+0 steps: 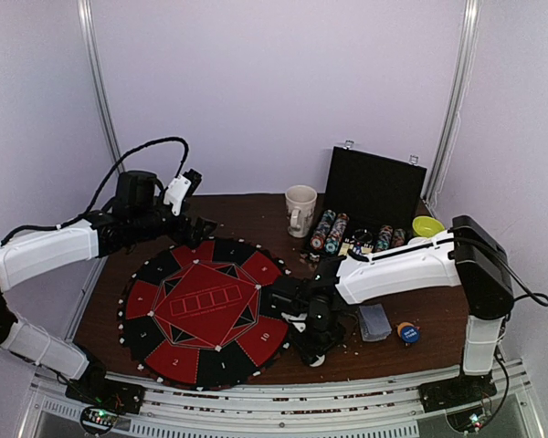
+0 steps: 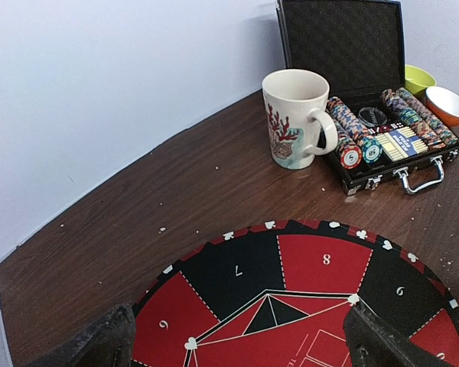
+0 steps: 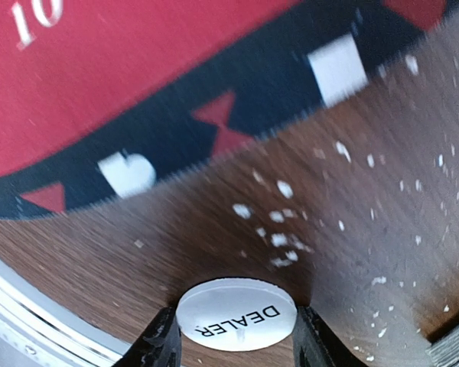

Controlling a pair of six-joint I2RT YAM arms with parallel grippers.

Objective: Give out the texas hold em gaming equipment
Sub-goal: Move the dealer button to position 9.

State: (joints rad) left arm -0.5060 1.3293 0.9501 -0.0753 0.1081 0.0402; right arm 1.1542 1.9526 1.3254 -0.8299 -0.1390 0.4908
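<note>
The right jaws are partly closed on the white DEALER disc [image 3: 236, 314], pinching two opposite edges at the bottom centre of the right wrist view. The disc sits over bare desk [image 3: 352, 229], just off the lower-right rim of the red-and-black mat [image 1: 201, 310], while the left jaws stand wide open and empty over the mat's upper-left edge. The disc looks thin and smooth and the contact is narrow, so it may pivot or slip out in transfer, and a low carry could snag it on the mat rim.
</note>
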